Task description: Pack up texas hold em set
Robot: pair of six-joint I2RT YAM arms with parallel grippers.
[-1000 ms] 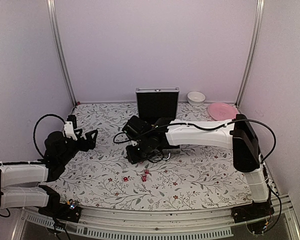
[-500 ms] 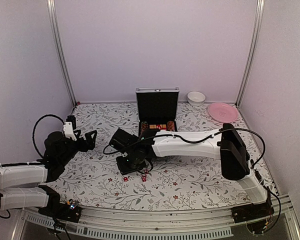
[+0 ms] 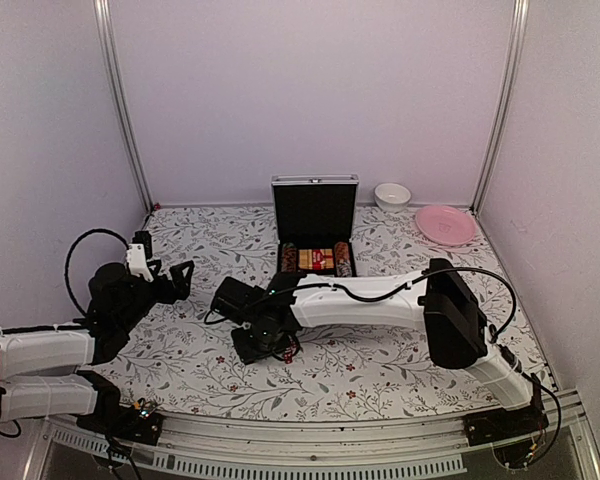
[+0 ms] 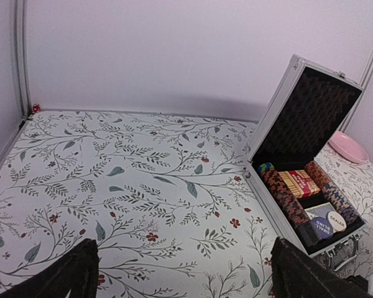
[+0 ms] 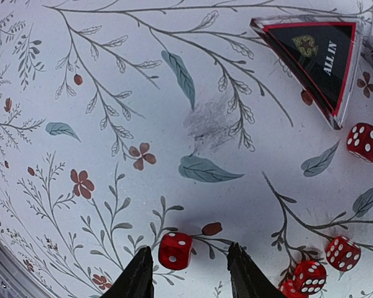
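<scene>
inventory, bench [image 3: 180, 365] with floral cover.

1. case [image 3: 315, 210]: small, silver aluminium, black-lined. stands at the far middle of the bench, lid raised upright, base open toward the near side.
2. poker chips [image 4: 285, 197]: rows set on edge inside the case base, along its left and right sides.
3. card pack [image 4: 300, 183]: tan-red, in the base between the chip rows, at the far end by the lid.
4. dealer disc [image 4: 336, 221]: white, round, at the near end of the base.
5. black triangular piece [image 5: 317, 56]: red-edged, lettered "all in". lies flat on the bench outside the case, near the dice, touching none.
6. tiny red dice [image 5: 343, 253]: five, loose on the bench on the near side of the case. three are clustered, one of them cut off by the frame edge; one more [image 5: 365, 141] lies just beside the triangle.
7. lone die [image 5: 175, 250]: apart from the rest, directly between the right jaws.
8. right arm [image 3: 380, 295]: stretched leftward across the near middle, hiding some of the dice from above. right jaws are lowered to the bench, released, one on each side of the lone die with bench showing in both gaps.
9. left arm [image 3: 50, 350]: at the left, raised off the bench. left jaws are spread wide, grasping nothing, facing the case.
10. pink plate [image 3: 445, 224]: far right.
11. white bowl [image 3: 392, 195]: far right, between case and plate.
</scene>
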